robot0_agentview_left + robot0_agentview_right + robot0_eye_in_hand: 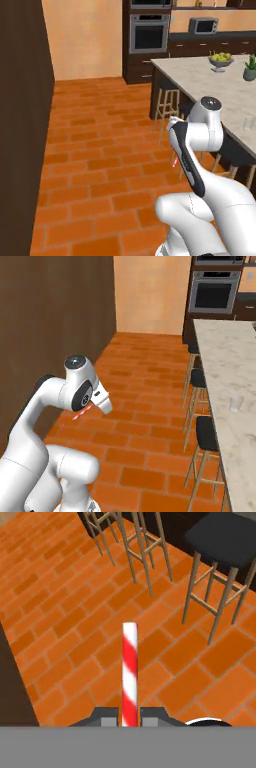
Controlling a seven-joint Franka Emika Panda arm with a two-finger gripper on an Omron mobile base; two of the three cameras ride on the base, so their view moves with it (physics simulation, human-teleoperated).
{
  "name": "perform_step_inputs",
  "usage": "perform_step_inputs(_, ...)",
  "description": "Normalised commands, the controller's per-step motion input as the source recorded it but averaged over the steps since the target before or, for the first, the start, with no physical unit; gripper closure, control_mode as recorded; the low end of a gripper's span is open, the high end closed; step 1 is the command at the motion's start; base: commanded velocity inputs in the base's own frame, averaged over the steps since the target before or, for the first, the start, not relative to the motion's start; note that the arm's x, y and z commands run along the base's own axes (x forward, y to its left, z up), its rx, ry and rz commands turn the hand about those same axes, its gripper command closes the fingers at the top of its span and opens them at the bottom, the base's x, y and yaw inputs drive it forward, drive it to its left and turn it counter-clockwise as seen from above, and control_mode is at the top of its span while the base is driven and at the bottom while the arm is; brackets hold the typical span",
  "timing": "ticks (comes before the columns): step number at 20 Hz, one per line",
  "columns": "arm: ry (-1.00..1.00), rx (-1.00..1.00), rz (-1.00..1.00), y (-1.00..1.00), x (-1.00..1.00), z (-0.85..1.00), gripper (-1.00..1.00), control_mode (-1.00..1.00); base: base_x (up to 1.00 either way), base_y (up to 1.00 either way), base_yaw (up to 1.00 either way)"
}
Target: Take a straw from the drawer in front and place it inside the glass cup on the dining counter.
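Note:
My gripper (pixel 130 714) is shut on the straw (pixel 130 669), which is red with white stripes and sticks straight out from between the fingers over the brick floor. From the side, the straw (pixel 80 414) pokes out below the hand, and its tip (pixel 174 163) shows beside the forearm. The glass cup (pixel 235 403) stands near the edge of the dining counter (pixel 220 356), well to the right of the gripper. It also shows as a faint clear tumbler (pixel 248 123) on the marble top (pixel 200 75). The drawer is out of view.
Bar stools (pixel 206 433) (pixel 220 542) line the counter's near side. A dark wood wall (pixel 25 125) runs along the left. A fruit bowl (pixel 220 61) and a plant (pixel 250 67) sit far back on the counter. Open brick floor (pixel 100 150) lies between.

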Motion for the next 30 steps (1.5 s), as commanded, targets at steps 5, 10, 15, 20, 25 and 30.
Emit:
perform_step_inputs(5,0.00,0.00,0.00,0.00,0.00,0.00,1.00,1.00,0.90,0.54,-0.62)
perform_step_inputs(10,0.00,0.00,0.00,0.00,0.00,0.00,1.00,1.00,0.72,0.40,-0.68)
perform_step_inputs(15,0.00,0.00,0.00,0.00,0.00,0.00,1.00,1.00,0.58,0.30,-0.71)
perform_step_inputs(20,0.00,0.00,0.00,0.00,0.00,0.00,1.00,1.00,0.49,0.37,-0.74)
perform_step_inputs(25,0.00,0.00,0.00,0.00,0.00,0.00,1.00,1.00,0.50,0.35,-0.74)
perform_step_inputs(30,0.00,0.00,0.00,0.00,0.00,0.00,1.00,1.00,0.62,0.59,-0.60)
